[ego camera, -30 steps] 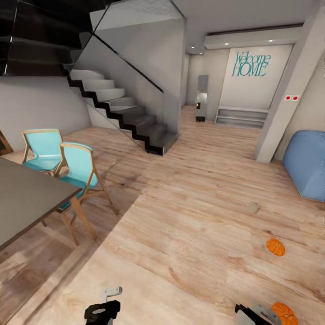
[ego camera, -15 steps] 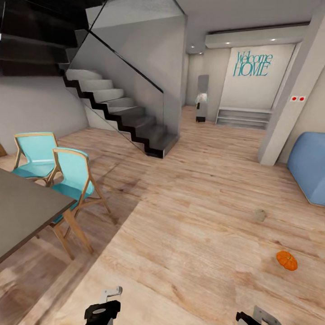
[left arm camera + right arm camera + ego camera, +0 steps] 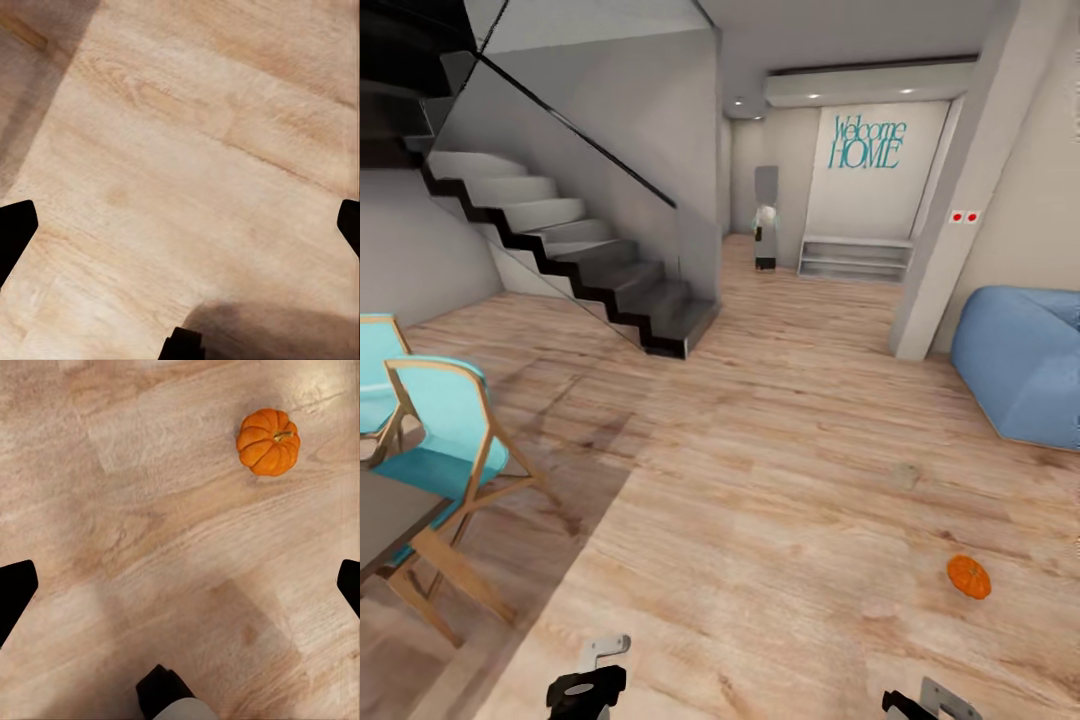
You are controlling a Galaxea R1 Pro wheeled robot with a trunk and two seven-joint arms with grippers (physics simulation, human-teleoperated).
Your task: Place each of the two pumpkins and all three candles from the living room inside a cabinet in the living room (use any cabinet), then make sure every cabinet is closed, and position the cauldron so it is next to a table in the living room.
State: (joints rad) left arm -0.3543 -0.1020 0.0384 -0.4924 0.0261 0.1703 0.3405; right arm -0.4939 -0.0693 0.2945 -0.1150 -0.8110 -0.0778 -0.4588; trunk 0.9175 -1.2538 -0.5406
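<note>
Wide room, pale wood plank floor (image 3: 760,520) running from the near foreground back to a hallway. A staircase (image 3: 560,250) with dark risers and a glass side panel climbs away at the left. Far wall carries teal lettering, "Welcome HOME" (image 3: 868,143), above a low grey shelf unit (image 3: 855,258). A square pillar (image 3: 945,220) stands right of centre; beside it, at the right edge, a large blue beanbag (image 3: 1025,365) sits on the floor.

Left side: two turquoise chairs with wooden frames (image 3: 445,440), one partly cut off by the frame edge, drawn up to the corner of a dark table (image 3: 385,515).

One pumpkin (image 3: 969,577), small, orange, ribbed, lies on the bare floor at the right, well apart from the beanbag and the chairs. A small pale-grey object (image 3: 907,476) lies on the floor beyond it; too blurred to identify.

The right wrist view shows a pumpkin (image 3: 268,442) on the planks, stem up, slightly tilted, nothing touching it.

Left claw (image 3: 595,682) low at the bottom edge of the head view; right claw (image 3: 930,702) likewise, at the lower right. In both wrist views the dark fingertips (image 3: 15,229) (image 3: 15,585) sit at opposite edges, spread wide, nothing between them.
</note>
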